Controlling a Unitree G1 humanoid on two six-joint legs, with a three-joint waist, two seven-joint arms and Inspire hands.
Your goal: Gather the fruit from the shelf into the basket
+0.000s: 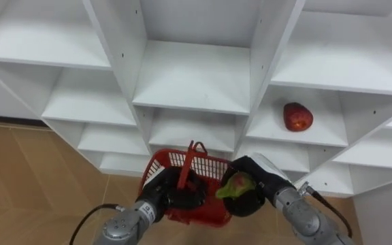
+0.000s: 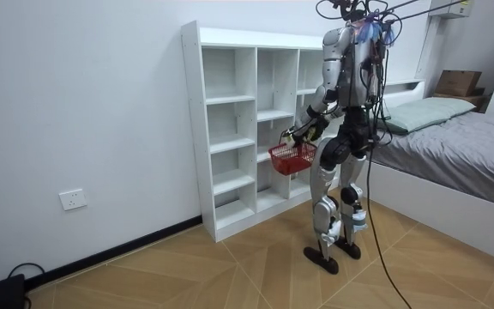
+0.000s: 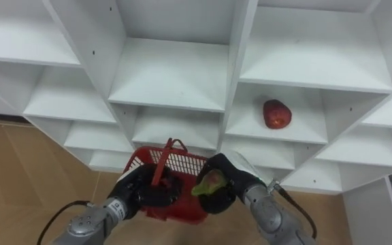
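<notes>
Shelf unit (image 1: 192,102): white, with open compartments. The robot stands close in front of it, so both arms can reach the boards.
Left hand (image 1: 165,194): its fingers are curled round the lower part of the handle (image 1: 190,160). It holds the basket in front of the shelves, probably so that fruit has only a short way to travel.
Basket (image 1: 206,167): red mesh, mouth up and handle upright, which leaves the opening free on the right side.
Green fruit (image 1: 235,185): green with a reddish blush (pear or mango, I cannot tell). It is at the basket's right rim. Its long axis is tilted, with the lower end toward the basket and the upper end toward the wrist.
Right hand (image 1: 254,197): its fingers are wrapped round the green fruit from behind. It seems poised to drop the fruit into the basket.
Apple (image 1: 297,117): red, lying alone on a board in the right column. It is well apart from both hands and not yet collected. It is nearly round, so no clear axis shows, and which way its stem points I cannot tell.
</notes>
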